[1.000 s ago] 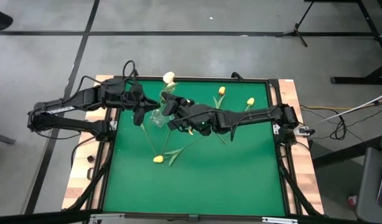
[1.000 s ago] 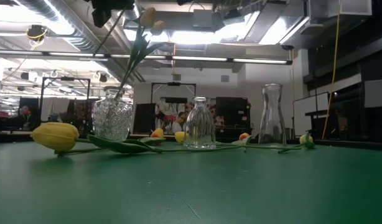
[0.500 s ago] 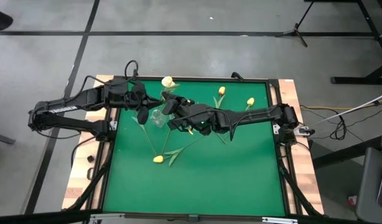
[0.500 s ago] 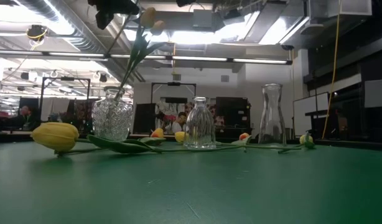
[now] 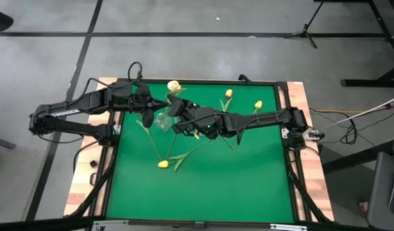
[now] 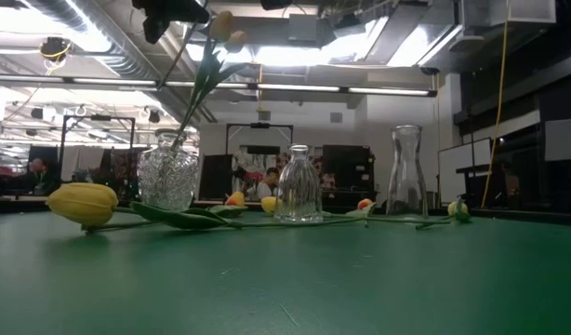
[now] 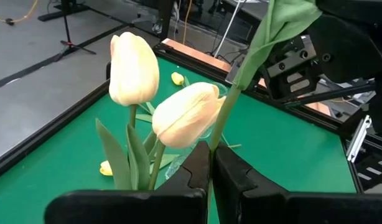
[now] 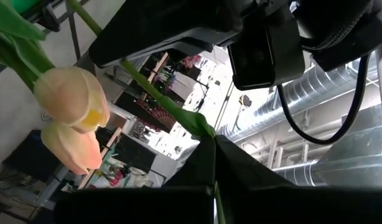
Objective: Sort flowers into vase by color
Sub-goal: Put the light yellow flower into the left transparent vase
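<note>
**Q:** Across the green tabletop (image 5: 248,179), how far along is the sorting?

**A:** Barely begun, I judge. Two pale tulips (image 7: 178,112) stand in the cut-glass vase (image 6: 166,175); yellow flowers (image 5: 163,164) lie loose.

**Q:** And the arms?

**A:** Both meet above that vase. The left gripper (image 7: 209,165) and the right gripper (image 8: 214,163) each pinch a green stem, jaws pressed together.

**Q:** Obstacles?

**A:** Two empty glass vases (image 6: 298,186) nearby; the arms crowd each other.
</note>
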